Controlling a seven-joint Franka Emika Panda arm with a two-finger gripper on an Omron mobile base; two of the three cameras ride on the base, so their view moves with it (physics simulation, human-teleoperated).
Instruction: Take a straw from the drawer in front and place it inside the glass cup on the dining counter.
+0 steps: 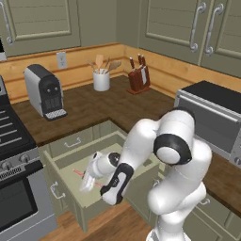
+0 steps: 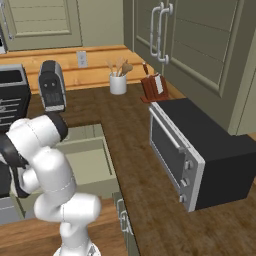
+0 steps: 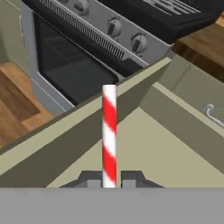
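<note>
Surveying the scene from largest item to smallest, we note the L-shaped wooden desk [image 1: 94,106] running along two walls under green upper cabinets [image 1: 42,21]. A stove [image 1: 14,160] with a dark oven door stands at the left of the left base view, directly beside the open drawer [image 1: 82,162]. A toaster oven [image 2: 195,155] occupies the desk on the right side. A coffee machine [image 1: 44,92] stands further back on the desk, with a white utensil holder [image 1: 101,80] and a knife block [image 1: 139,77] near the corner.

We see the drawer pulled out from under the desk, its pale floor exposed. A neighbouring closed drawer front with a small silver handle [image 3: 212,113] lies just beyond its far wall in the hand view. The stove's front and knobs rise close behind the drawer's side wall in that same view.

We find the tool [image 3: 109,178] lowered into the drawer, its two fingertips [image 3: 94,179] closed together on the straw [image 3: 109,131]. The straw is red-and-white striped and extends straight away from the tool over the drawer floor, its far end reaching toward the drawer's side wall.
</note>
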